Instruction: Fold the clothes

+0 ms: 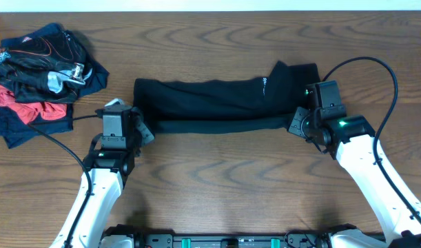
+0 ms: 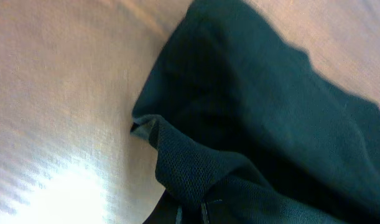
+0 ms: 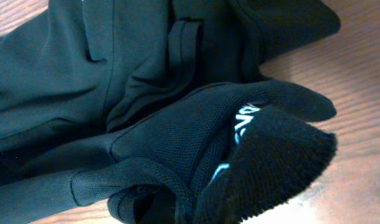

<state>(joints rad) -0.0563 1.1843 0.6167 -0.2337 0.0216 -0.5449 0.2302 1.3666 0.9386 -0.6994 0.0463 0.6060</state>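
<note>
Bunched black T-shirt [image 3: 258,168] cloth crowds the right wrist lens. Across the desk [image 1: 217,193] the shirt lies as a long folded band at frame centre. The spare clothes pile [image 1: 38,76] sits upper left. Its opposite ends are clamped by the left fingers [image 1: 145,132] and right fingers [image 1: 295,122]. Risk: an uneven pull could slip one thin pinch, dropping that end and skewing the fold.
</note>
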